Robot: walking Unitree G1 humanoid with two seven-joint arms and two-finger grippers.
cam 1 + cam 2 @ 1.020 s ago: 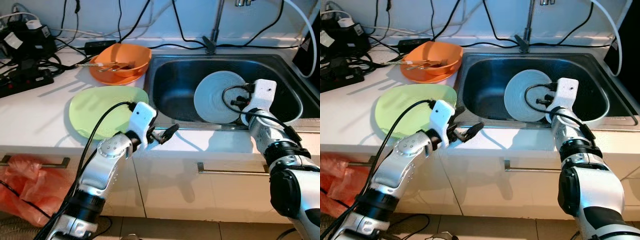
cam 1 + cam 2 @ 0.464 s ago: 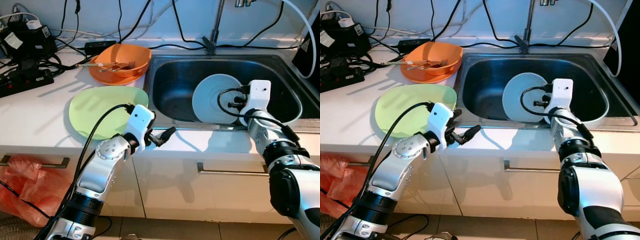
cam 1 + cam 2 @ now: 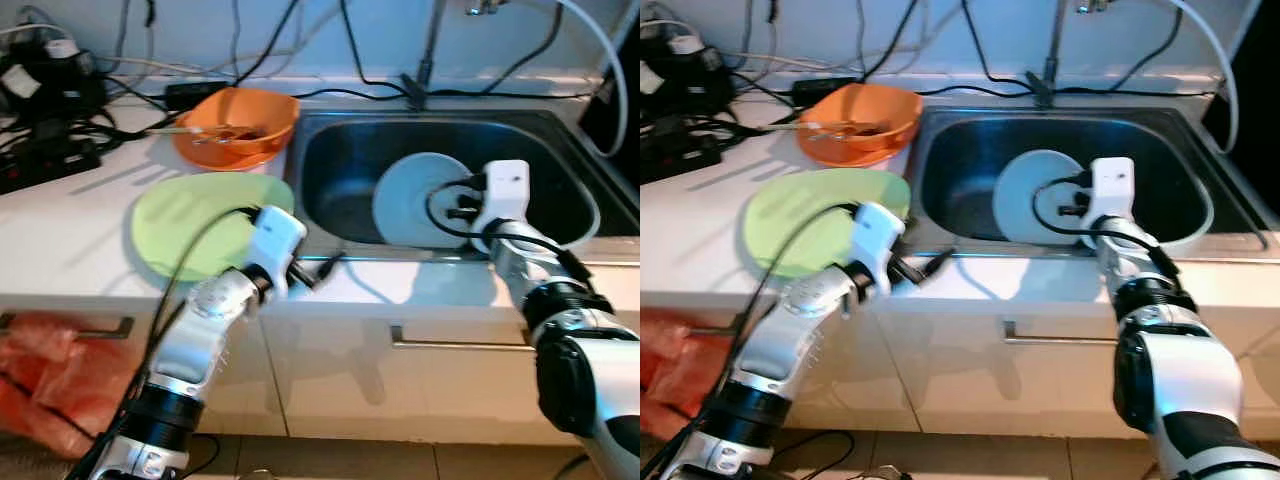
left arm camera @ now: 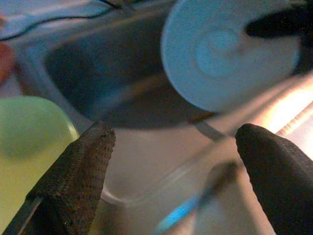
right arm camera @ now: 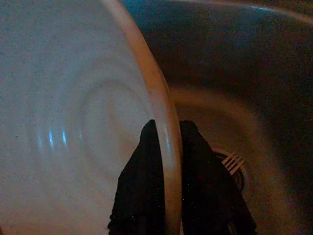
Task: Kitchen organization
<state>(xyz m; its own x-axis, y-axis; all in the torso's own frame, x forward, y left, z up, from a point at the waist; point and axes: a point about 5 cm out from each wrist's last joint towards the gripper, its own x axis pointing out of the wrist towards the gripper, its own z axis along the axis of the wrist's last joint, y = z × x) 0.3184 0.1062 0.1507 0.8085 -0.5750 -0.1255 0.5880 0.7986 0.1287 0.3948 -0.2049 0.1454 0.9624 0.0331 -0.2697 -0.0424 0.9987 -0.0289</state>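
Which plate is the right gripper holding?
Look in the steel sink. The pale blue plate stands on edge there, its rim pinched by the right gripper. The other plate, green, lies flat on the counter beside the sink.

Nothing here can be read. The plates, bowl and sink carry no lettering (the blur does not help), and the plugs show no legible marks.

Much of the sink (image 3: 340,170) basin is blocked by the upright pale plate (image 3: 420,198); free room is left beside it. The counter is crowded by the green plate (image 3: 190,215) and orange bowl (image 3: 235,125).
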